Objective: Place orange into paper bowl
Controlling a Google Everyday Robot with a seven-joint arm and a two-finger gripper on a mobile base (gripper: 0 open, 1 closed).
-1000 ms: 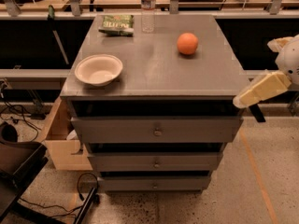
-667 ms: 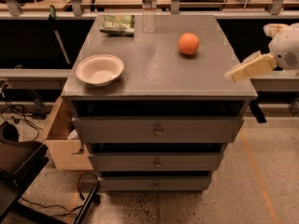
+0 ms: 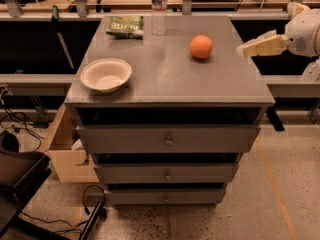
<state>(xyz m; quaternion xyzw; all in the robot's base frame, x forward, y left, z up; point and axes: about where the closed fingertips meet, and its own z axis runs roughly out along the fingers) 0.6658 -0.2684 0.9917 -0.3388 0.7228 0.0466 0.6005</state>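
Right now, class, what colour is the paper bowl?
Paper bowl: off-white, camera view. End effector hangs right of orange.

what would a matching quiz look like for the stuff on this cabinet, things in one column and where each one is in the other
Things
1. orange
2. bowl
3. bottle
4. hand

Places
A. at the right edge of the cabinet top, in the air, not touching the fruit
B. back middle of the top, upright
C. front left of the top, empty
D. right half of the top, on its own

Pairs: 1-D, 2-C, 3-B, 4-A
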